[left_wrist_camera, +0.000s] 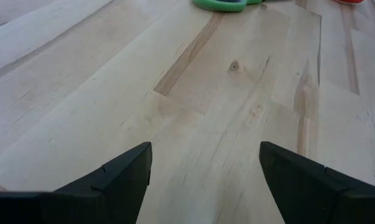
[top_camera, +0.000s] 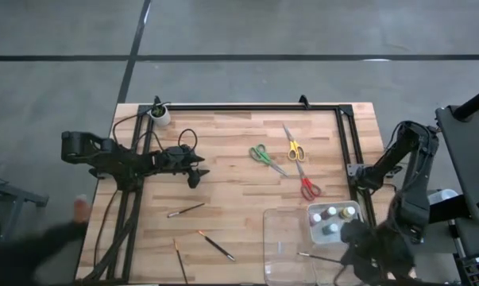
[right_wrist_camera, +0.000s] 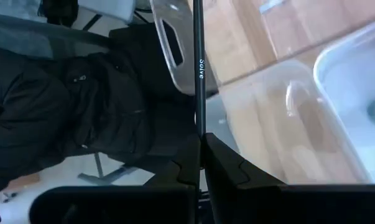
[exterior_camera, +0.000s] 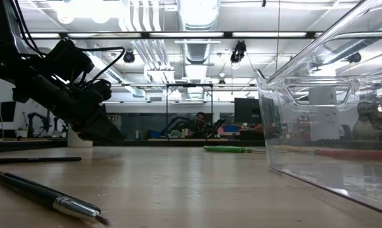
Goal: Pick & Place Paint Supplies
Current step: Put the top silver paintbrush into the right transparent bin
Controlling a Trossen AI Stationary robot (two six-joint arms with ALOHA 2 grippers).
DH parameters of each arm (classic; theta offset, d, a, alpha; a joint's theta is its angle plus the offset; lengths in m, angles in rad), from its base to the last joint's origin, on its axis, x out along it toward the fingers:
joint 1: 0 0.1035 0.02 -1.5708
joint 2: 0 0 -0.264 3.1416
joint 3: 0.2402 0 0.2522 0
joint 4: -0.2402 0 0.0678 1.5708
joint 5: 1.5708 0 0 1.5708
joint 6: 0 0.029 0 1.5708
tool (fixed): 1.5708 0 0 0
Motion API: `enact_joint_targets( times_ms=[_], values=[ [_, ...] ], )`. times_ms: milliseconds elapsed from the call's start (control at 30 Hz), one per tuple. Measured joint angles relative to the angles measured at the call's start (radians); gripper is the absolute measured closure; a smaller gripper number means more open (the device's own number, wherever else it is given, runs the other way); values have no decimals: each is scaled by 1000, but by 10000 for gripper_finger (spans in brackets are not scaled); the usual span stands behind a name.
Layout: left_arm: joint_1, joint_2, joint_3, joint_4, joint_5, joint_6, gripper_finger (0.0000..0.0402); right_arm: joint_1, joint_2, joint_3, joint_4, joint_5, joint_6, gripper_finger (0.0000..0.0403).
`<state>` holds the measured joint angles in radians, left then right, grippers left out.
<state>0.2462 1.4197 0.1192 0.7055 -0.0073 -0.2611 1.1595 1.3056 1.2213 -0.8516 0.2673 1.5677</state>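
Note:
My right gripper [top_camera: 352,253] is at the table's near right corner, over the clear tray [top_camera: 280,238], and is shut on a thin dark brush [top_camera: 318,257]. Paint bottles [top_camera: 331,218] stand in a small white bin in the tray's far right corner. My left gripper [top_camera: 198,171] hovers open just above bare wood left of centre, touching nothing. Green scissors [top_camera: 264,156], yellow scissors [top_camera: 293,148] and red scissors [top_camera: 308,187] lie flat right of centre. Three more brushes [top_camera: 185,210], [top_camera: 215,245], [top_camera: 179,260] lie flat near the near edge. My right gripper pinches the brush's dark shaft [right_wrist_camera: 199,124] between its two fingers [right_wrist_camera: 227,163]. From the hold the shaft runs straight out ahead of the fingers, toward the table's left, over the clear tray. Whether its far end touches the tray floor I cannot tell.
A white round cup [top_camera: 159,114] stands at the far left corner. A black frame [top_camera: 247,106] runs along the far and right edges. Cables trail from the left arm across the table's left side. Bare wood lies between the left gripper and the scissors.

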Motion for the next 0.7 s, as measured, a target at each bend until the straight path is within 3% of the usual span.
enact_joint_targets(
  times_ms=[267, 700],
  values=[
    [0, 0, 0, 0, 0, 0, 98, 115, 7, 0, -38, 66, 182, 394],
    [0, 0, 0, -1, 0, 0, 98, 135, 82, 0, -50, -167, 273, 394]
  ],
)
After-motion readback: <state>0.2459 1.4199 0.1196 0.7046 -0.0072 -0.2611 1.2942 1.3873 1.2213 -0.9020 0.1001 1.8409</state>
